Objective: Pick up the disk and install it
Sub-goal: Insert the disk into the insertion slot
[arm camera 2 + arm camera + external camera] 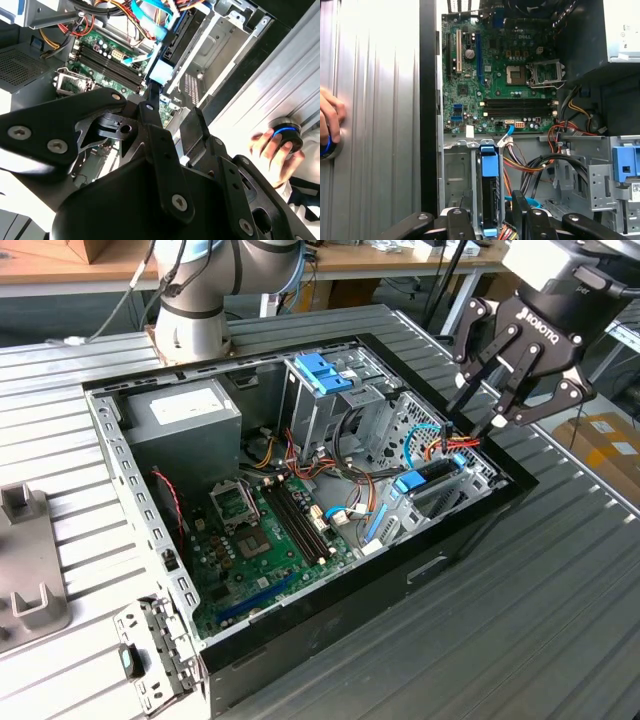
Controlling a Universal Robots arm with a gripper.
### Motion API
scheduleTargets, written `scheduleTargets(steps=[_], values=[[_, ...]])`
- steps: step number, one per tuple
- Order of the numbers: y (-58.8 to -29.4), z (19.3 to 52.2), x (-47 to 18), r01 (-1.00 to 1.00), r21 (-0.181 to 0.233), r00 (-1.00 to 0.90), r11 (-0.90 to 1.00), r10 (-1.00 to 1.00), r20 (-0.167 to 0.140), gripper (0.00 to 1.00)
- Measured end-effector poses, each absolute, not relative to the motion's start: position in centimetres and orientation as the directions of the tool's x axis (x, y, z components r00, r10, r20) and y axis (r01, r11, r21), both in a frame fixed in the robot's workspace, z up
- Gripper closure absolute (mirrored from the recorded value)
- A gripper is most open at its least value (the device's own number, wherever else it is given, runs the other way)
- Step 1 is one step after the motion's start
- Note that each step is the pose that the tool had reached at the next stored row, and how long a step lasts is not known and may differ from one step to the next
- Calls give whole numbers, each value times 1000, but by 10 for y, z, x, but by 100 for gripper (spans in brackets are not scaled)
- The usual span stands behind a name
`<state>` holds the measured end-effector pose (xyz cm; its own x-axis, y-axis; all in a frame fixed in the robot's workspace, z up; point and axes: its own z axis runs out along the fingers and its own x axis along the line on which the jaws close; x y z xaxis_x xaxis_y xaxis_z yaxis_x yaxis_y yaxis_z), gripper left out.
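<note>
The disk [438,474] stands on edge in the drive cage at the exterior view's right side of the open computer case [110,455]. It looks dark from this side, with a light-blue carrier tab [412,482] at its end. In the first wrist view the disk [490,197] sits in its slot under the blue tab [489,162]. The second wrist view shows the same tab [161,70] beyond the fingers. My gripper [478,425] hangs just above the disk, open, holding nothing. Its black fingers [457,220] straddle the slot's line without touching it.
Orange and red cables [447,440] bunch right beside the disk. The case also holds a grey power-supply box [185,415], the motherboard [265,540] and a blue bracket [325,375] on the upper cage. A person's hand [272,147] rests on a blue-ringed knob on the ribbed table [560,600].
</note>
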<state>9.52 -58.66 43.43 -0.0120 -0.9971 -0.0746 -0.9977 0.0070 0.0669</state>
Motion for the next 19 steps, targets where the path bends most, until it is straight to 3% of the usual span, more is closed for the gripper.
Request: scheduleTargets(steps=[7,11,12,13,16,19], values=[[-587,441,95,-998,67,-12,7,-997,-77,56],[-587,440,96,-997,71,-12,5,-995,-98,57],[-587,439,99,-997,76,-13,5,-995,-99,70],[-587,438,103,-997,82,-13,5,-995,-99,70],[-587,434,113,-995,95,-15,5,-995,-99,88],[-587,430,126,-994,109,-16,5,-995,-98,90]])
